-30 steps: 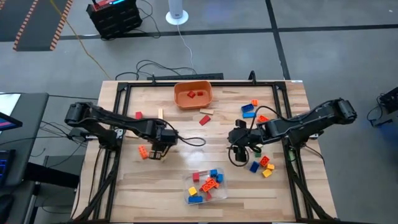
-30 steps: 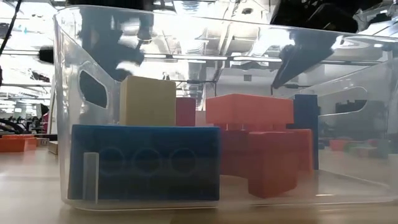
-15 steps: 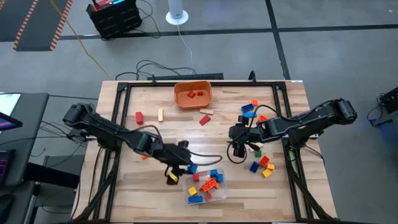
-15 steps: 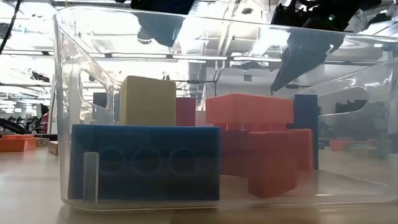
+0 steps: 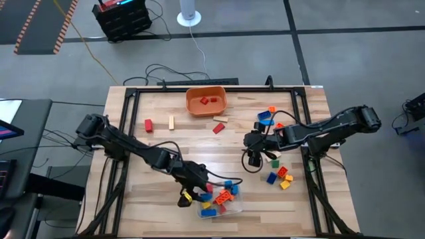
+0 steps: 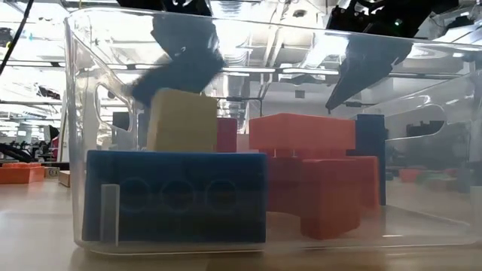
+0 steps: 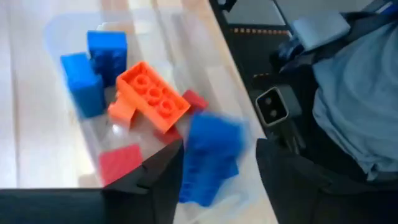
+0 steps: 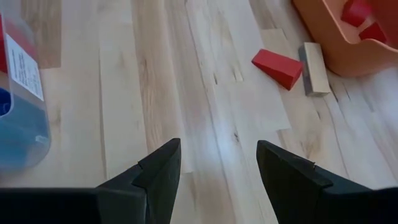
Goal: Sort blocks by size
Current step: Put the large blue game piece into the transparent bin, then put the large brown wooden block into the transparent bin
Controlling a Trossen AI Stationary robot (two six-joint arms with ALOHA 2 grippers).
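Wooden table point(image 5: 166, 192), clear tub point(image 8: 18, 124), unreadable white label point(image 8: 25, 67)

Two dark, slender jointed arms — the left arm point(image 5: 126, 145) at the frame's middle left, the right arm point(image 5: 325, 131) at the middle right — each trail looping black cables and end in blunt, matte black fingers point(image 8: 158, 171).

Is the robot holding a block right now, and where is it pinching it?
Probably nothing. A blurred blue block lies between the open fingers of the left gripper above the clear tub, seemingly dropping. The right gripper is open and empty.
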